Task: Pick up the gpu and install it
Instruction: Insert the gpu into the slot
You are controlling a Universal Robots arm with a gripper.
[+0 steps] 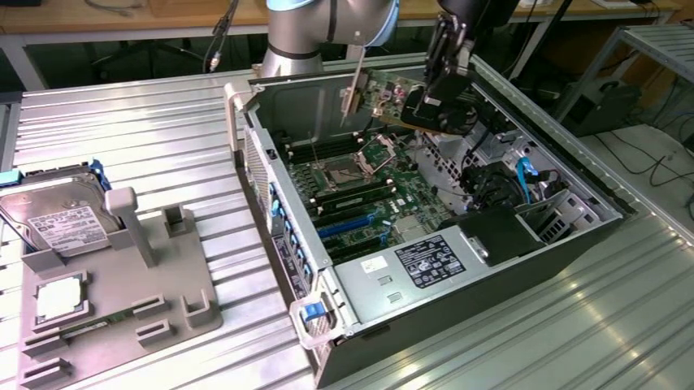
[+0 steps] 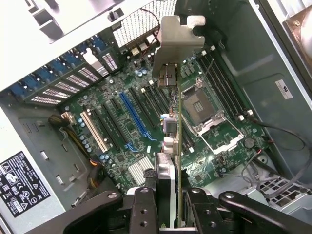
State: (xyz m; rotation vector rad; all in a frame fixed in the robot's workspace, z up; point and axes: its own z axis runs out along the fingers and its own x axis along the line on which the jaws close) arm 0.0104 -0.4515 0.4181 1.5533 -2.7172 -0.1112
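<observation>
The gpu (image 1: pixel 404 99), a green-faced card with a black fan and a narrow silver bracket strip (image 1: pixel 353 88) hanging down at one end, is held in the air above the open computer case (image 1: pixel 284 89). My gripper (image 1: pixel 447 91) is shut on the card's fan end. In the wrist view the gpu (image 2: pixel 178 141) appears edge-on, its silver bracket (image 2: pixel 176 39) farthest from me, clamped between my black fingers (image 2: pixel 144 210). Below it lies the motherboard (image 2: pixel 122 146) with a long blue slot (image 2: pixel 133 116) and several black slots beside it. The card touches no slot.
An open CPU socket (image 2: pixel 201 106) lies near the card's line. Black parts and cables fill the case's right end. On the exterior view's left, a grey fixture (image 1: pixel 162 276) holds a silver hard drive (image 1: pixel 60 219) and a square CPU chip (image 1: pixel 60 296).
</observation>
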